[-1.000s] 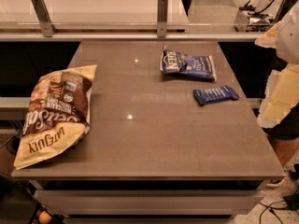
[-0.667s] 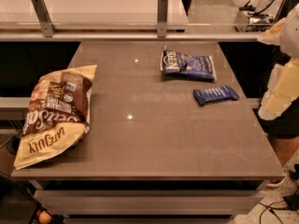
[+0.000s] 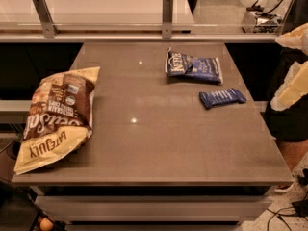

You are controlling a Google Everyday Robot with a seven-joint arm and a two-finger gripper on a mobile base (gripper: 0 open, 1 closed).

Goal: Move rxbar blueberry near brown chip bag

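Observation:
The rxbar blueberry [image 3: 222,97] is a small dark blue oblong wrapper lying flat on the right part of the grey table [image 3: 159,148]. The brown chip bag [image 3: 55,117] is large and cream-tan with a dark brown panel. It lies at the table's left edge, far from the bar. My gripper [image 3: 290,86] shows only as pale cream parts at the right edge of the view, beyond the table's right side and to the right of the bar. It holds nothing that I can see.
A blue Kettle chip bag [image 3: 194,66] lies just behind the bar. A white counter with two metal posts [image 3: 167,16] runs along the back. Cables [image 3: 288,211] lie on the floor at the lower right.
The pale arm parts at the right edge have shifted slightly up and to the right. The bar and both bags have not moved.

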